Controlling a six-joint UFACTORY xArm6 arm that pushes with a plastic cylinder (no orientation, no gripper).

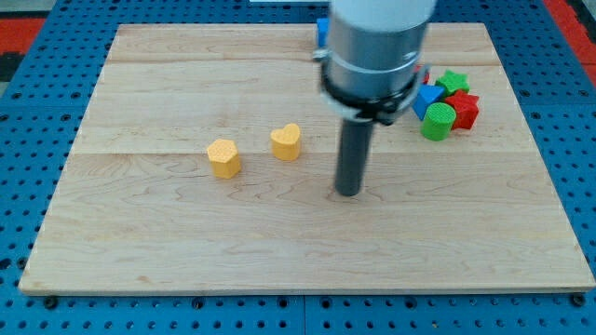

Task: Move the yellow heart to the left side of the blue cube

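Note:
The yellow heart [287, 142] lies on the wooden board [186, 242] a little left of centre. My tip [348, 193] rests on the board just right of and below the heart, a short gap away. A blue block [322, 31], probably the blue cube, shows at the view's top, mostly hidden behind my arm. A second blue block [427, 97] sits in the cluster at the right.
A yellow hexagon-like block [223, 158] lies left of the heart. At the view's right a cluster holds a green cylinder [438, 121], a red block [464, 109] and a green star [453, 82]. A blue pegboard surrounds the board.

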